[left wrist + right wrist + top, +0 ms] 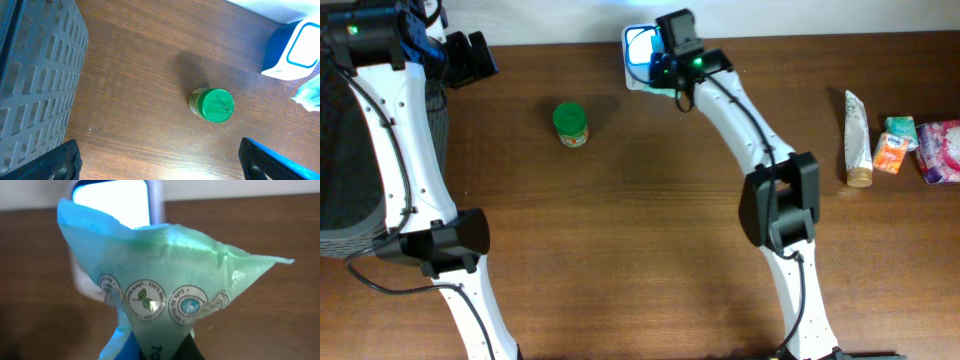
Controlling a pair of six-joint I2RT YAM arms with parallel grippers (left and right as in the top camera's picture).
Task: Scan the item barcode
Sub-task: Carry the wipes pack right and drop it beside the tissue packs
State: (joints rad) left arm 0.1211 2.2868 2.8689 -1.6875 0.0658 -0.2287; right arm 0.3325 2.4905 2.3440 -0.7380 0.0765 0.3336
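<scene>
Right claw: the right gripper (158,353) is closed tight on the lower end of a teal plastic packet (165,270).
Item position: the packet is raised off the table (620,230), directly in front of the scanner (112,205). Its flared upper edge overlaps the lit window in the right wrist view.
Item markings: a row of round printed emblems runs across the packet's middle. No barcode can be made out on this face.
Scanner: white and blue unit at the far edge of the table, near the centre.
Left claw: the left gripper (160,164) is spread wide and holds nothing. It hangs above the table at the far left.
Jar: a green-lidded jar (570,125) stands upright on the table, apart from both grippers.
Basket: a dark slotted basket (35,75) is at the left edge.
Other goods: a tube (857,140), a small orange and green pack (895,145) and a pink pack (940,150) lie at the far right.
</scene>
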